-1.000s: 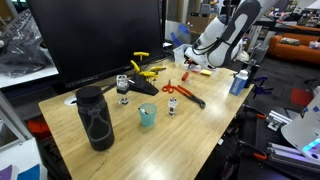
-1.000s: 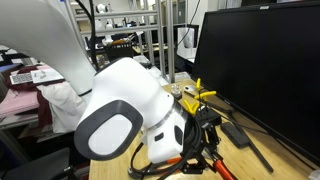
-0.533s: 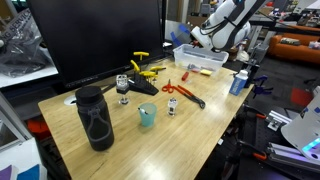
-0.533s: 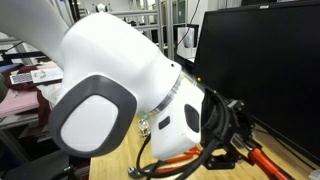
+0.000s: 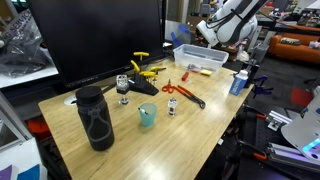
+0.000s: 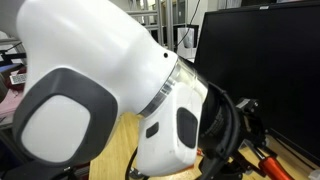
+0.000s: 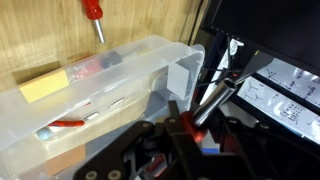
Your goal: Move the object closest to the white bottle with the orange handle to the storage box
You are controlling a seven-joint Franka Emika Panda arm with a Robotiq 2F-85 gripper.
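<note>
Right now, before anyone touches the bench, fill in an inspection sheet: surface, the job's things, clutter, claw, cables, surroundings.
Surface: wooden table, with tools and containers spread over it.
Job's things: white bottle upright near the table edge; storage box open, with a blue item inside.
Clutter: black bottle, teal cup, orange-handled scissors, yellow T-handle hex keys.
Claw: claw hangs by the storage box's end; a red-and-metal item shows at its fingers, grip cannot be told.
Cables: black cables run along the wrist.
Surroundings: dark monitor behind the table.
</note>
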